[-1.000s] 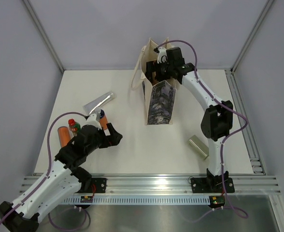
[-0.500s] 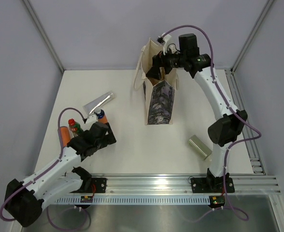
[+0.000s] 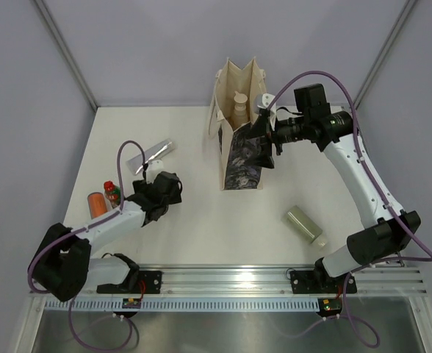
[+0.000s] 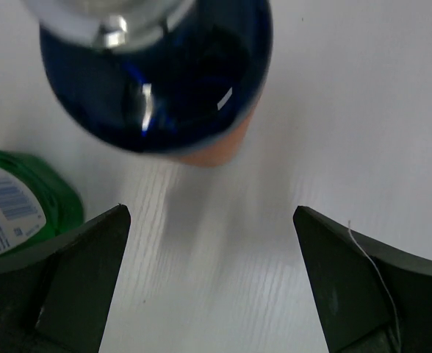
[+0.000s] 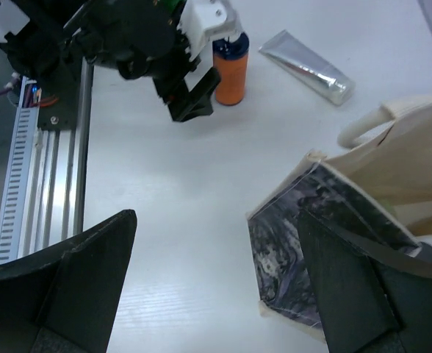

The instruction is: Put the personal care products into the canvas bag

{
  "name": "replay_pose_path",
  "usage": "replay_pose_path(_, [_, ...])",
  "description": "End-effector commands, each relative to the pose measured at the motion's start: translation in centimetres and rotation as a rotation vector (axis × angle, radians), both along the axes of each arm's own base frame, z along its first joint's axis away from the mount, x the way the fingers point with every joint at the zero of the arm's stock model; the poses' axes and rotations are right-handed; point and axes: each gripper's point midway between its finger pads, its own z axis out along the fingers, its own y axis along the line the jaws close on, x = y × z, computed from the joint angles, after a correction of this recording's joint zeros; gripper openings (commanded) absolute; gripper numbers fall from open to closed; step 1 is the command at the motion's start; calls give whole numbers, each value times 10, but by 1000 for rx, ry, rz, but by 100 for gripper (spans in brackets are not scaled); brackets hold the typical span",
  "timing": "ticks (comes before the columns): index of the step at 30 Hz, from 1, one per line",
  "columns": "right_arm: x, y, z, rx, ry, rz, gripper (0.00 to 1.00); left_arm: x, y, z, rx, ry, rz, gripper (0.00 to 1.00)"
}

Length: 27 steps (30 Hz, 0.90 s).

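**Desk:** How are the grippers standing?

**Photographer:** Both are spreading wide and gripping nothing. The left gripper [image 4: 210, 213] is hovering just short of the blue-capped orange bottle [image 4: 157, 66], with the green bottle [image 4: 18, 198] beside it. The right gripper [image 5: 217, 217] is hanging beside the canvas bag [image 3: 238, 132].

**Desk:** What is the overhead view adding?

**Photographer:** It is showing the beige pump bottle [image 3: 239, 103] standing inside the bag and a pale-green cylinder [image 3: 306, 225] lying near the right arm. The right wrist camera is catching the orange bottle upright, near the silver tube [image 5: 308, 68].
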Motion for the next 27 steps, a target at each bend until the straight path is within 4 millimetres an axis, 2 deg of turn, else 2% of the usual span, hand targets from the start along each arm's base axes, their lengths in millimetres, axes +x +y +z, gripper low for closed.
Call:
replay_pose_path(1, [-5,-19,-17,-52,-44,-14,100,50,4,38,27,-172,53,99])
replay_pose_path(5, [0,-37,-26,-50,-3,-86,99,65,19,34,62,-157,87,99])
replay_pose_path(7, [2,-42,-31,-48,15,-108,100,72,18,32,53,-154,79,99])
replay_pose_path(10, [7,-49,-35,-43,39,-143,99,81,16,36,43,-169,66,93])
replay_pose_path(16, [11,-52,-39,-35,72,-170,99,82,14,36,21,-172,45,68])
replay_pose_path(17, [11,-52,-38,-33,71,-169,99,80,16,33,23,-166,50,60])
replay_pose_path(23, [7,-49,-29,-11,78,-149,99,84,18,35,-7,-189,43,38])
replay_pose_path(24, [6,-48,-26,-3,80,-141,100,85,16,36,-15,-190,33,27])
replay_pose_path(27, [4,-47,-22,9,87,-136,99,88,11,39,-32,-194,3,10])
